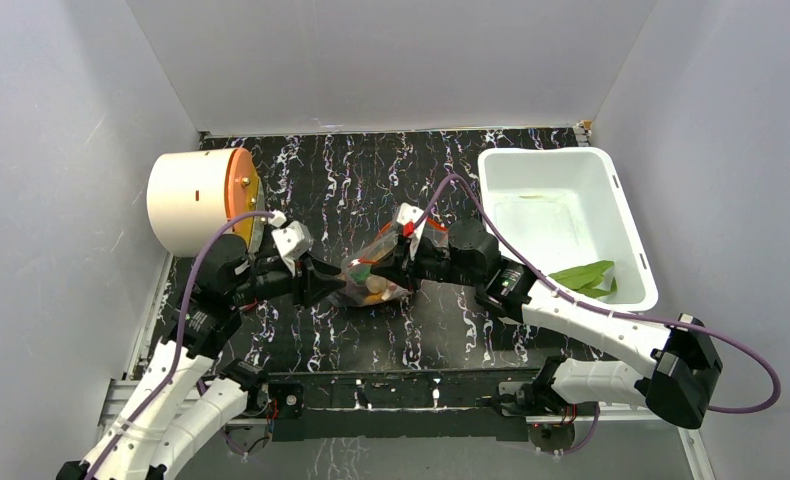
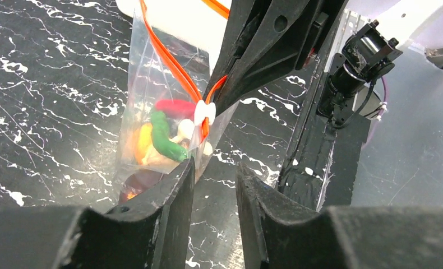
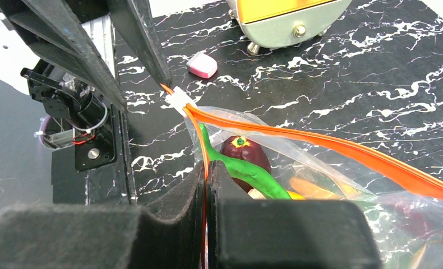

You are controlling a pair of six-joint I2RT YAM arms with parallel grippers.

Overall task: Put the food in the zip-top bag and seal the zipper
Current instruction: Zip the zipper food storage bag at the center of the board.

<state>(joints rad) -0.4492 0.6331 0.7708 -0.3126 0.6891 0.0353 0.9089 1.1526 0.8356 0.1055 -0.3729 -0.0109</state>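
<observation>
The clear zip-top bag point(image 1: 374, 272) lies mid-table between my two grippers. It holds a green pepper point(image 2: 166, 141), a red chilli point(image 2: 174, 106), an orange fruit point(image 2: 143, 141), a maroon fruit point(image 3: 245, 154) and a whitish piece point(image 2: 185, 129). The orange-red zipper point(image 3: 331, 147) runs along its mouth, with a white slider point(image 3: 177, 101) near one end. My right gripper point(image 3: 207, 171) is shut on the zipper strip close to the slider. My left gripper point(image 2: 215, 168) is open, and its fingers are just short of the zipper's end by the slider.
A white bin point(image 1: 626, 215) at the right holds a green leafy piece point(image 1: 586, 275). A cream cylinder with an orange rim point(image 1: 196, 200) lies at the back left. A small pink piece point(image 3: 201, 65) lies on the table near the cylinder.
</observation>
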